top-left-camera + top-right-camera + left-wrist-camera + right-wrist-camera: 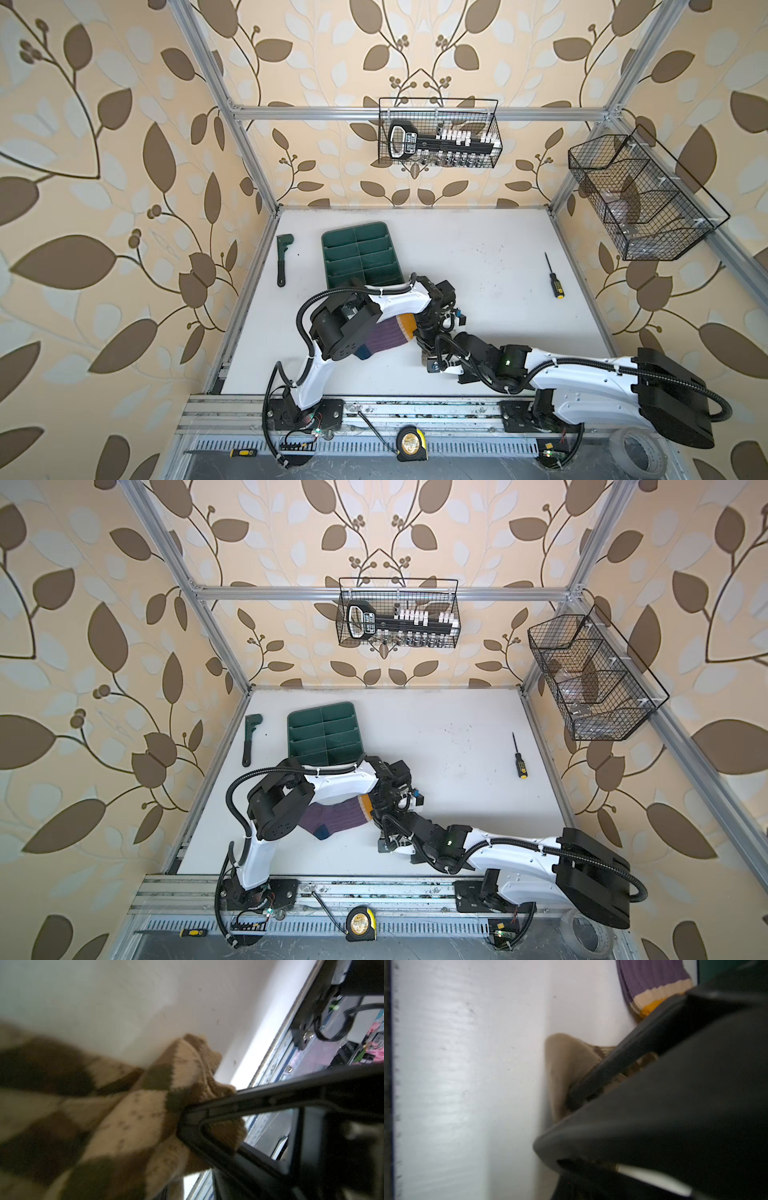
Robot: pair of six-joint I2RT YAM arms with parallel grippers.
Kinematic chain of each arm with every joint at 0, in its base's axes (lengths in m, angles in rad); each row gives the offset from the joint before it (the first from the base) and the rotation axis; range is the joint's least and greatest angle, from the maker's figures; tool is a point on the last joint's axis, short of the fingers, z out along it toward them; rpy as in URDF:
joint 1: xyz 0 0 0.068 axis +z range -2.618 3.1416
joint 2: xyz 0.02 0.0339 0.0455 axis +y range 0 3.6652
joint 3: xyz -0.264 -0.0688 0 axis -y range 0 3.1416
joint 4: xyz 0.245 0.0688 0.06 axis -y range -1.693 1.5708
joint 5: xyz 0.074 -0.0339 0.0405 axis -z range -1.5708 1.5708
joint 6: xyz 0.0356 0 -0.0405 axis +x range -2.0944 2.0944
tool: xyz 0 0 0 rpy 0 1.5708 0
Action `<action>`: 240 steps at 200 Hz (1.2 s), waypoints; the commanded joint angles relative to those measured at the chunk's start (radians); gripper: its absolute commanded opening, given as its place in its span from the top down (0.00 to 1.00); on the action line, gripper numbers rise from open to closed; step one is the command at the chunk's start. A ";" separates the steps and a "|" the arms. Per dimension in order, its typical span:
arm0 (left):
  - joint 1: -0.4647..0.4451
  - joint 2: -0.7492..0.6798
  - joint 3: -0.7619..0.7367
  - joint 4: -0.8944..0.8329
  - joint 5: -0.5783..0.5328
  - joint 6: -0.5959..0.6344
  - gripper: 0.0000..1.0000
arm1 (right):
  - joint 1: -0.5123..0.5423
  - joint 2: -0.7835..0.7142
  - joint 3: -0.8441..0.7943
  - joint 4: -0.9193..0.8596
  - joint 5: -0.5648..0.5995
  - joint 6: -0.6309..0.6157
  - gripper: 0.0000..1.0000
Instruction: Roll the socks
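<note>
The purple ribbed sock (pixel 386 338) (pixel 332 818) lies flat on the white table, partly under my left arm. Its cream and yellow cuff (pixel 652 1001) points at the grippers. The tan-and-brown argyle sock (pixel 135 1115) (pixel 564 1064) is bunched right of that cuff and is almost hidden in both top views. My left gripper (pixel 428 328) hangs over it, jaws closed on folds of the sock. From the front right, my right gripper (pixel 426 353) meets it and is shut on the argyle sock's edge.
A green divided tray (pixel 361 257) stands behind the grippers. A pipe wrench (pixel 283 259) lies at the far left and a screwdriver (pixel 553 276) at the right. Two wire baskets (pixel 440 133) (pixel 640 199) hang on the frame. A tape measure (pixel 411 444) sits on the front rail.
</note>
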 commanded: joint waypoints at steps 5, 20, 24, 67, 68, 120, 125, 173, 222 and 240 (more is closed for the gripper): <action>-0.002 -0.184 -0.033 0.020 -0.076 -0.005 0.55 | -0.012 -0.004 0.009 -0.167 -0.024 0.016 1.00; 0.007 -0.269 -0.064 0.000 -0.153 -0.017 0.52 | -0.016 -0.018 0.008 -0.168 -0.017 0.020 1.00; 0.013 -0.292 -0.076 -0.001 -0.177 -0.025 0.51 | -0.016 -0.019 0.006 -0.165 -0.016 0.020 1.00; 0.108 -0.385 -0.166 0.059 -0.383 -0.138 0.45 | -0.016 0.015 0.002 -0.144 -0.007 0.031 1.00; 0.108 -0.382 -0.163 0.058 -0.384 -0.138 0.45 | -0.016 0.015 0.002 -0.144 -0.007 0.032 1.00; 0.101 -0.203 -0.074 0.192 -0.373 -0.221 0.50 | -0.010 -0.008 0.000 -0.138 0.005 0.042 1.00; 0.099 -0.192 -0.068 0.201 -0.371 -0.226 0.50 | -0.010 -0.010 -0.001 -0.136 0.005 0.041 1.00; 0.078 -0.076 -0.026 0.266 -0.362 -0.251 0.52 | -0.008 -0.012 0.002 -0.136 -0.009 0.045 1.00; 0.050 0.077 0.018 0.306 -0.347 -0.287 0.55 | 0.016 -0.071 -0.016 -0.077 0.057 0.050 1.00; 0.048 0.104 0.012 0.327 -0.338 -0.308 0.56 | 0.031 -0.111 -0.029 -0.039 0.076 0.022 1.00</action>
